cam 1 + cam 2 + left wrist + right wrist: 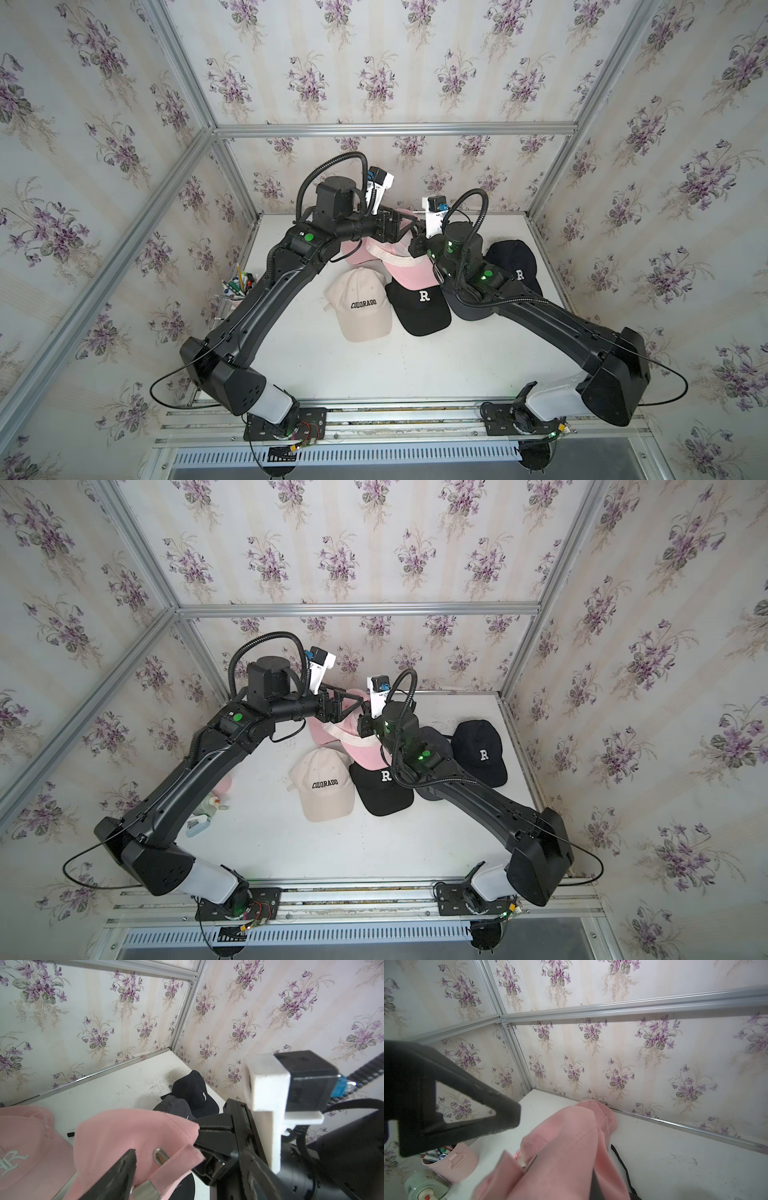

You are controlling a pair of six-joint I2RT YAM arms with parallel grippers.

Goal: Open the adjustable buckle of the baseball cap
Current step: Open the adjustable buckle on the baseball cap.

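Silver buckle (145, 1190) partly beyond the view's edge; right hand's (198, 1142) tips behind pink cap (124, 1132) fabric.

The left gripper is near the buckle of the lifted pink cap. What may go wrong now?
1. The right gripper pinches only the pink cap's edge; a pull might slip the fabric out.
2. The left gripper is open, one finger close beside the metal strap tip; closing may catch that instead of the buckle.
3. Both grippers are very close and could collide.

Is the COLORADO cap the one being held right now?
No, the COLORADO cap lies on the table; the right gripper is shut on a pink cap.
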